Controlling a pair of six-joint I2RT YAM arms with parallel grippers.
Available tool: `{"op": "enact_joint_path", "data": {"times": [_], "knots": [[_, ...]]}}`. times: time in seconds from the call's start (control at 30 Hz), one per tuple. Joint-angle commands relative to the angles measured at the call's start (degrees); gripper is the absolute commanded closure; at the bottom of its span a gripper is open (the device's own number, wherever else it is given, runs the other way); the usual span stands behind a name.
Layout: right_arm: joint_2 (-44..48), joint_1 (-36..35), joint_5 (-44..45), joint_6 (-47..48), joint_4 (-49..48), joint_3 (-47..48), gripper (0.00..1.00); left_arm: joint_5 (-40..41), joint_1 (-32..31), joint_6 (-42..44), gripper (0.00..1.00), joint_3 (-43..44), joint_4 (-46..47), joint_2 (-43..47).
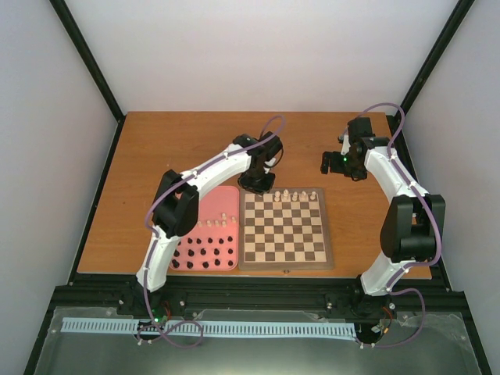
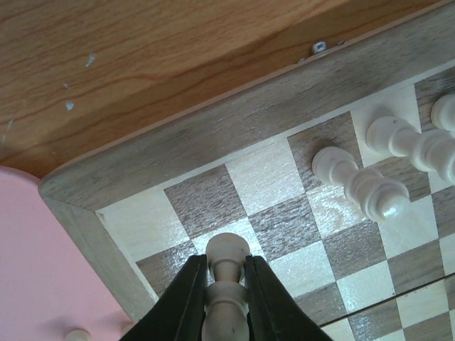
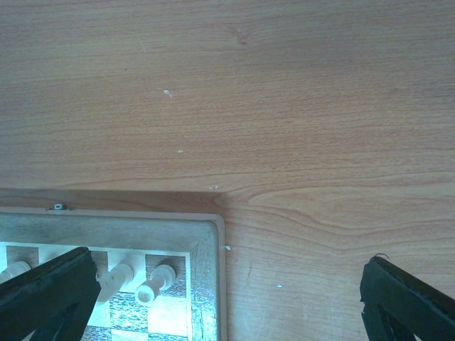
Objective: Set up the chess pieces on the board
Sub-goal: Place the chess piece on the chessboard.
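Between the left jaws, which are clenched on it, sits a cream-white chess piece [image 2: 227,264], gripped just below its rounded head. Directly beneath the jaws lie the corner squares of the board [image 2: 213,135]. To the right of the jaws, five more white pieces [image 2: 359,183] stand on the row along the border. To the left of the jaws, the pink tray [image 2: 35,270] lies just beside the board.

The right jaws are released, spread wide with nothing between them, above the wooden surface [image 3: 284,106]. Near one finger [image 3: 50,295], the board's other far corner carries two corner pieces [image 3: 156,283].
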State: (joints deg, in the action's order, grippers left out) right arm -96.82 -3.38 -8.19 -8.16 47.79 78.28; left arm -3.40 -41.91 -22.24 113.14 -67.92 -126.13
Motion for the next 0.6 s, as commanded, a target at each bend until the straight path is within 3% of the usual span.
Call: {"op": "enact_joint_path", "data": {"times": [0.0,0.57], "knots": [[-0.60,0.54,0.31,0.47,-0.33,0.82,0.00,-1.51,-0.39,-0.34,0.96,3.98,-0.42,-1.80],[-0.81,0.56,0.24,0.40,-0.51,0.60,0.00,-3.48,-1.51,-0.54,0.95,7.80,-0.92,-6.79]]}}
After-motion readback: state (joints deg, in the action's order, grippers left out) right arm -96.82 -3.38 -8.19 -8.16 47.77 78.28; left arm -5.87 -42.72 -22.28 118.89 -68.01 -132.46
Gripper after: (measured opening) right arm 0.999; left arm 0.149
